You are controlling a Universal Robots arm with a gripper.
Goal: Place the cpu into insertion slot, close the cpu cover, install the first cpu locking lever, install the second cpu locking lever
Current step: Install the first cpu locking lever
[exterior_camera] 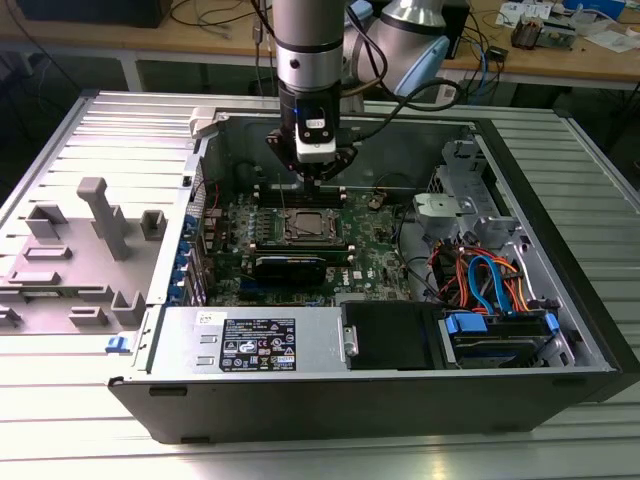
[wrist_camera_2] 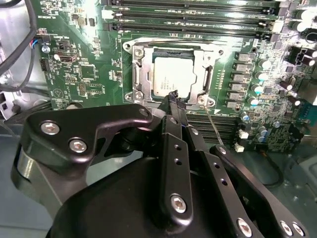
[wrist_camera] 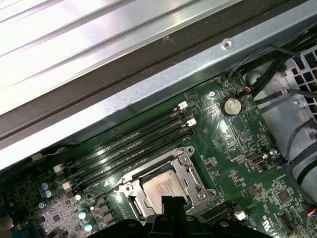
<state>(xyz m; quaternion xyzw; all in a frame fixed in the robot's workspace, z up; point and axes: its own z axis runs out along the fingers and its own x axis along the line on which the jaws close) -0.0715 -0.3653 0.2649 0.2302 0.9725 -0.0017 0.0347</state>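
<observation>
The cpu [wrist_camera_2: 172, 75] lies flat in the insertion slot [wrist_camera_2: 171, 49] on the green board, its dull silver top showing. The cpu cover [wrist_camera_2: 138, 74] lies down around it, framing the chip. A thin wire locking lever [wrist_camera_2: 213, 123] sticks out from the socket's corner beside my fingers. My gripper [wrist_camera_2: 173, 98] is shut with nothing in it, its black tips at the socket's edge next to the chip. In the first wrist view the cpu [wrist_camera: 161, 186] sits just beyond the gripper [wrist_camera: 171, 202]. In the exterior view the gripper [exterior_camera: 318, 178] hangs over the socket [exterior_camera: 305, 226].
Long black memory slots [wrist_camera_2: 198, 20] run beside the socket. The open computer case [exterior_camera: 560, 390] holds a power supply [exterior_camera: 250, 345], a drive bay with blue and orange cables [exterior_camera: 490, 285], and a metal side wall [wrist_camera: 148, 99]. A grey fixture [exterior_camera: 95, 215] stands at the exterior view's left.
</observation>
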